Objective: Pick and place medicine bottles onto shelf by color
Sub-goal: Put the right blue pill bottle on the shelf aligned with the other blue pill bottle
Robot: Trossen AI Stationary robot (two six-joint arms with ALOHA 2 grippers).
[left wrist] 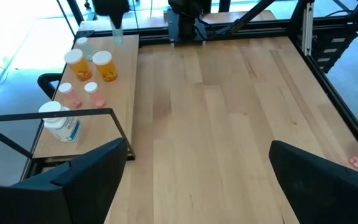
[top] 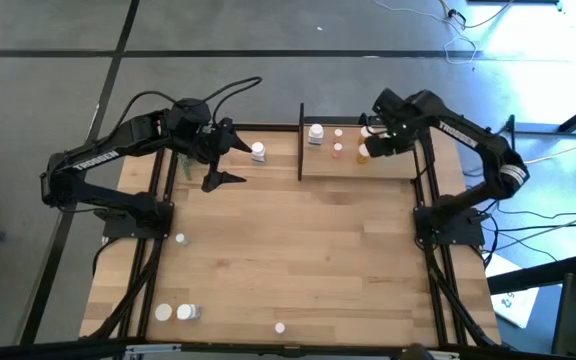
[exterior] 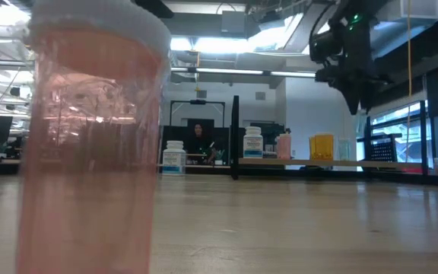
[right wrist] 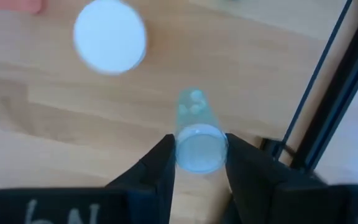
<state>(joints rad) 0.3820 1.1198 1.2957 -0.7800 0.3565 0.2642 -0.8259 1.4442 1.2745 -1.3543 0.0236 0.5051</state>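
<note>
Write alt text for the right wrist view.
The right hand grips a small pale green medicine bottle between its two dark fingers, above the light wooden shelf. A white bottle cap shows nearby, and a thin black post runs alongside.

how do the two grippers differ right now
The right gripper is shut on a pale green bottle over the shelf, while the left gripper is spread wide open and holds nothing. The right one hangs above the far right end of the shelf beside the orange bottles; the left one hovers off the shelf's left end, near a white bottle on the table. Both are dark two-finger grippers.
</note>
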